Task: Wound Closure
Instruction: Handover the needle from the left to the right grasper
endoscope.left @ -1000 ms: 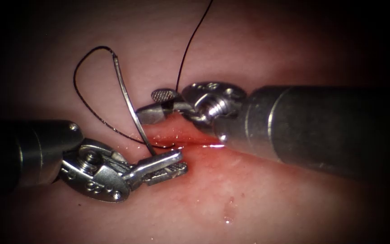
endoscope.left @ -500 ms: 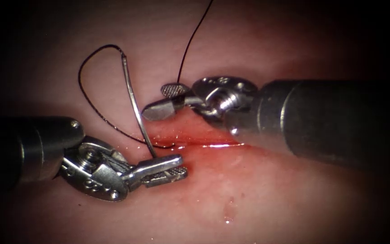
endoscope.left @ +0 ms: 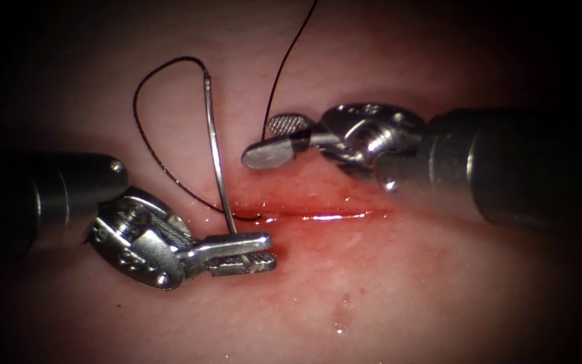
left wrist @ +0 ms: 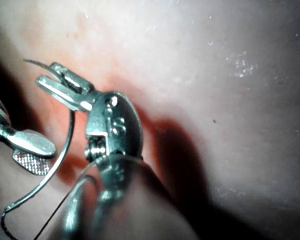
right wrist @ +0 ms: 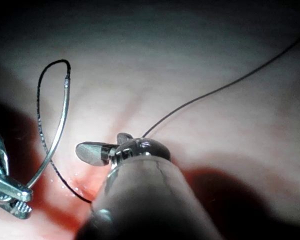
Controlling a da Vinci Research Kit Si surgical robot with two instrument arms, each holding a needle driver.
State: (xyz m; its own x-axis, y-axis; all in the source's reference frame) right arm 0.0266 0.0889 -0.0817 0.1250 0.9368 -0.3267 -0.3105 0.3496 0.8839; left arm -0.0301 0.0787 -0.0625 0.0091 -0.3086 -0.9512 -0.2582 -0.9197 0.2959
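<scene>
My left tool (endoscope.left: pixel 271 248) lies at the left end of the cut (endoscope.left: pixel 318 214), its jaws shut on the curved needle (endoscope.left: pixel 214 148) just behind the point. The needle stands up and away from the jaws, out of the tissue (endoscope.left: pixel 405 296). From its tail a loop of thread (endoscope.left: pixel 139 135) curls left and down into the cut's left end. My right tool (endoscope.left: pixel 257 141) hovers over the cut with open jaws that hold nothing. A second strand (endoscope.left: pixel 284 61) runs down to them. Left wrist view: the left tool (left wrist: pixel 46 73) grips the needle (left wrist: pixel 69 140). Right wrist view: the right tool (right wrist: pixel 97 145) is beside the needle (right wrist: pixel 62 117).
Red fluid (endoscope.left: pixel 325 236) wets the tissue along and just below the cut. A small glistening drop (endoscope.left: pixel 340 317) sits lower on the tissue. The right tool's thick shaft (endoscope.left: pixel 506 168) lies above and to the right of the cut's right end. The left tool's shaft (endoscope.left: pixel 48 195) lies at the far left.
The right tool has drawn back to the right, away from the needle, jaws still open. The left tool turned, and the needle it holds swung right and more upright.
</scene>
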